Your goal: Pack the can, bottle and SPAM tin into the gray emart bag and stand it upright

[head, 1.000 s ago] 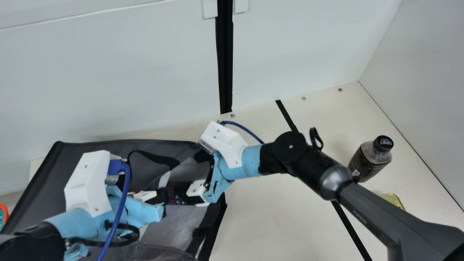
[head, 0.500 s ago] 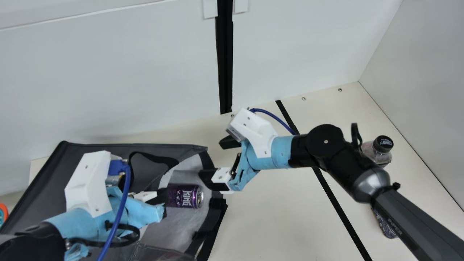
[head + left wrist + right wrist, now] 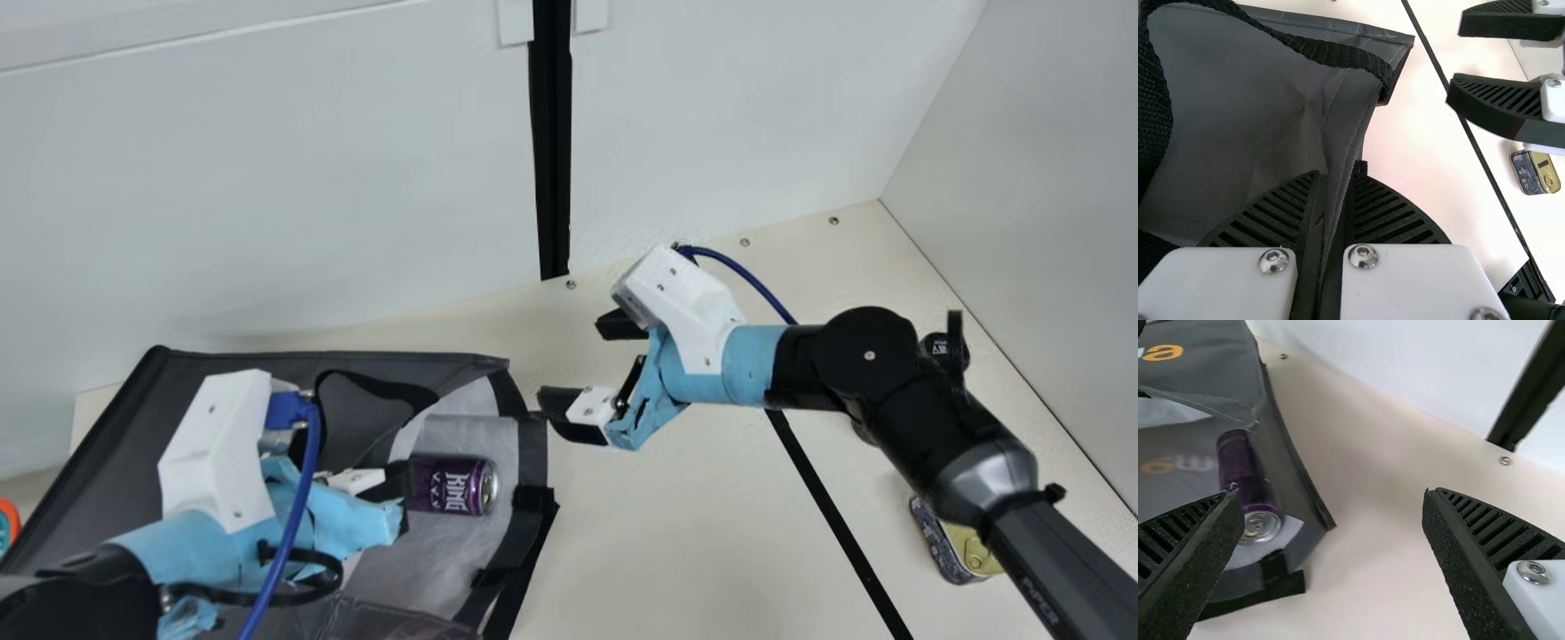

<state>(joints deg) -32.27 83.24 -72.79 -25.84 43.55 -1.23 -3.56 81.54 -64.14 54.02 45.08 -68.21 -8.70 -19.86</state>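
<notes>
Lying inside the bag: the purple can (image 3: 452,484), seen on its side, with its silver lid turned toward the bag's mouth.
Gray emart bag (image 3: 111,453): laid down on the cream table (image 3: 676,533), its mouth opened toward the right arm; a black strap (image 3: 382,389) is looped over its upper panel.
Left gripper (image 3: 400,502): set over the bag – its fingers are clamped on a fold of gray fabric, as shown in the left wrist view.
Right gripper (image 3: 571,360): held just beyond the bag's mouth, fingers spread wide apart.
Bottle (image 3: 941,345): placed near the right-hand wall, partly hidden by the right arm, its dark cap facing up.
SPAM tin (image 3: 971,553): set on the table nearer the camera than the bottle – gold lid partly covered by the right arm.
Black line (image 3: 831,511): run across the table between bag and tin.
</notes>
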